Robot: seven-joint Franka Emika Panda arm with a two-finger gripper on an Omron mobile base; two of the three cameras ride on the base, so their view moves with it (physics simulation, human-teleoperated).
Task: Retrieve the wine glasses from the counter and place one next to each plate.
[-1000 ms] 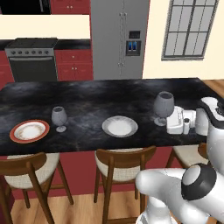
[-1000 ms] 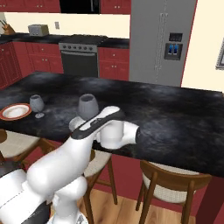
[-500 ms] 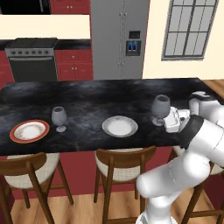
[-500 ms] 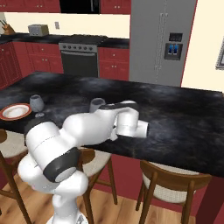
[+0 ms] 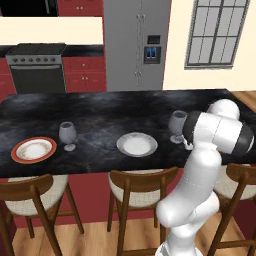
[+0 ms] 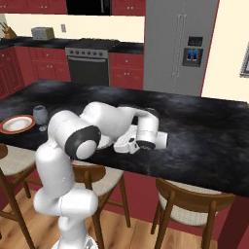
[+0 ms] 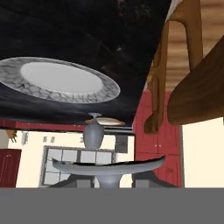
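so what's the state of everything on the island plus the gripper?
Left glass: upright, standing beside the rimmed plate.
Right glass: upright, right of the white plate, stem apparently in the gripper; can't tell if its foot is down.
Rimmed plate: flat, empty.
White plate: flat, empty.
Gripper: shut, low over the island.
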